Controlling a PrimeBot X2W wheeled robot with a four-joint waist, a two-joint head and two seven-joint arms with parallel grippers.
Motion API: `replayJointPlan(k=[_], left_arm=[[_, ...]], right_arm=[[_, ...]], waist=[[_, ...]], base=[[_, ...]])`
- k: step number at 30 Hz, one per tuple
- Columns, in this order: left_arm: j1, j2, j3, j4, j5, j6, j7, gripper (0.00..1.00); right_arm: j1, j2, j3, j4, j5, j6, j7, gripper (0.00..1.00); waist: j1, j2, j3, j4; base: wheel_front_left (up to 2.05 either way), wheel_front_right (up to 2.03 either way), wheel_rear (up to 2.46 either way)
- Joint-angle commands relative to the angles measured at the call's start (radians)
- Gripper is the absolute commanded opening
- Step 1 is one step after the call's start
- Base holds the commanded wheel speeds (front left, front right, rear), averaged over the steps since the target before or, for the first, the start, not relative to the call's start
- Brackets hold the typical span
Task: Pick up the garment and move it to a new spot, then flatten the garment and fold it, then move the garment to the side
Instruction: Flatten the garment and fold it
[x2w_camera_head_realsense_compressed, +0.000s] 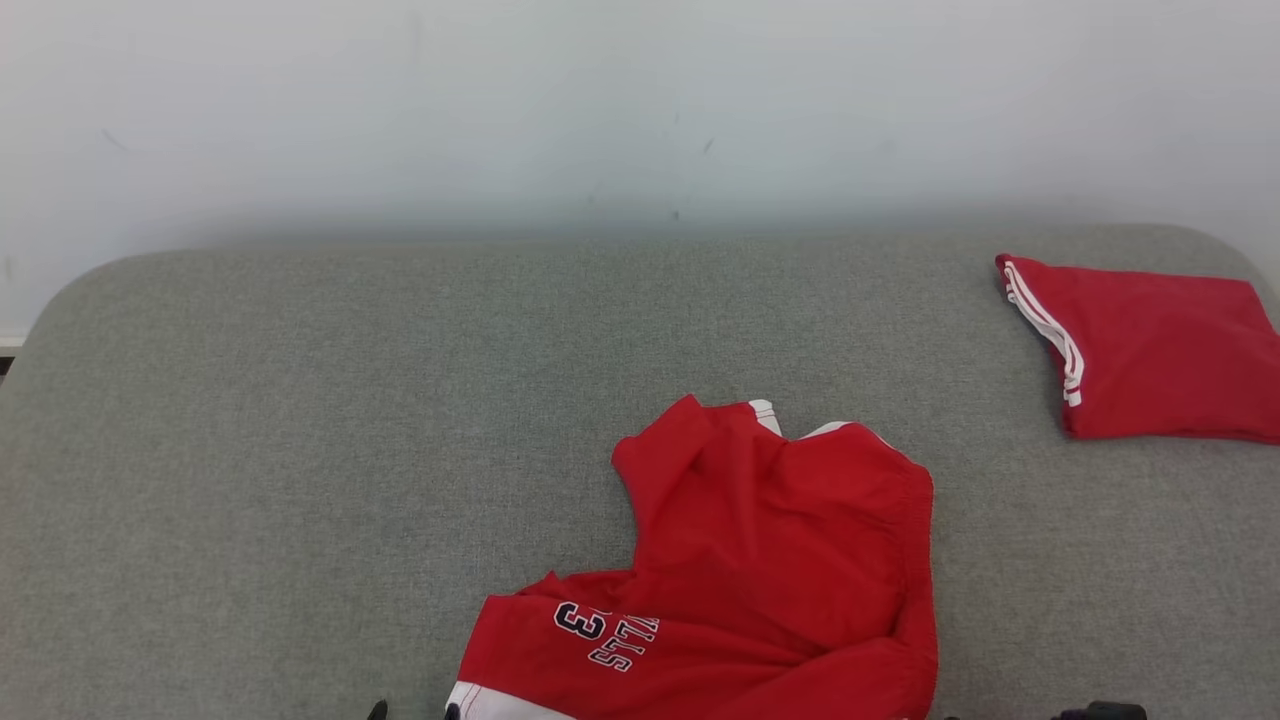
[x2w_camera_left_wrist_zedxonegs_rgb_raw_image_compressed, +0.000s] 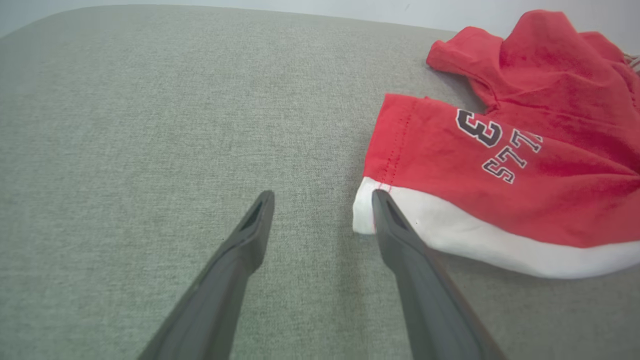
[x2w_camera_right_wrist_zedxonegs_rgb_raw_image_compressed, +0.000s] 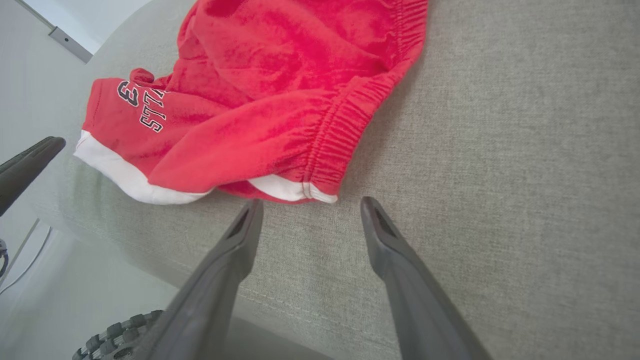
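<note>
The garment (x2w_camera_head_realsense_compressed: 770, 560) is a pair of red shorts with a white hem and dark lettering, lying crumpled near the front edge of the grey padded surface. In the left wrist view my left gripper (x2w_camera_left_wrist_zedxonegs_rgb_raw_image_compressed: 322, 200) stands open just off the white hem corner of the garment (x2w_camera_left_wrist_zedxonegs_rgb_raw_image_compressed: 500, 165), holding nothing. My right gripper (x2w_camera_right_wrist_zedxonegs_rgb_raw_image_compressed: 310, 207) is open too, its tips just short of the elastic waistband corner of the garment (x2w_camera_right_wrist_zedxonegs_rgb_raw_image_compressed: 280, 90). The fingertips (x2w_camera_head_realsense_compressed: 378, 710) of both grippers peek in at the head view's bottom edge.
A second red garment (x2w_camera_head_realsense_compressed: 1150, 345) with white stripes lies folded at the far right of the grey surface (x2w_camera_head_realsense_compressed: 300, 420). A pale wall rises behind. The right wrist view shows the surface's front edge (x2w_camera_right_wrist_zedxonegs_rgb_raw_image_compressed: 150, 255), the floor below, and the other arm's finger (x2w_camera_right_wrist_zedxonegs_rgb_raw_image_compressed: 25, 160).
</note>
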Motion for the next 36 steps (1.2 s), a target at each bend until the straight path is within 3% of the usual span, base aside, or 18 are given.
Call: replayJointPlan(k=[1,16,17,18,19,27,36], left_arm=[[-0.022,0.011,-0.012,0.016,-0.005,-0.007,-0.003,1.0],[-0.106,0.051,-0.105,0.109,-0.059,-0.026,0.017,1.0],[-0.124,0.048,-0.119,0.135,-0.081,-0.024,0.021,0.79],[-0.133,0.047,-0.132,0.148,-0.094,-0.024,0.021,0.59],[-0.144,0.046,-0.142,0.158,-0.102,-0.024,0.019,0.0],[-0.177,0.065,-0.191,0.218,-0.159,-0.023,0.003,0.0],[-0.122,0.086,-0.088,0.044,-0.137,0.009,-0.003,0.0]], right_arm=[[-0.029,-0.009,0.011,0.013,-0.011,-0.002,-0.005,1.0],[-0.145,-0.068,0.16,0.13,-0.002,-0.002,-0.044,1.0],[-0.175,-0.084,0.203,0.146,-0.01,-0.002,-0.049,0.47],[-0.194,-0.089,0.225,0.154,-0.014,-0.002,-0.057,0.36],[-0.211,-0.091,0.243,0.16,-0.008,-0.002,-0.071,0.0],[-0.268,-0.141,0.365,0.219,0.035,-0.002,-0.169,0.0],[-0.288,-0.241,0.42,0.021,0.113,-0.002,-0.212,0.0]], waist=[[0.0001,0.0,0.005,-0.003],[0.0001,0.0,0.036,-0.009],[0.0001,0.0,0.038,-0.01],[0.0001,0.0,0.037,-0.01],[0.0001,0.0,0.037,-0.011],[0.0001,0.0,0.017,-0.004],[0.0001,0.0,0.009,-0.043]], base=[[0.0,0.0,0.0],[0.0,0.0,0.0],[0.0,0.0,0.0],[0.0,0.0,0.0],[0.0,0.0,0.0],[0.0,0.0,0.0],[0.0,0.0,0.0]])
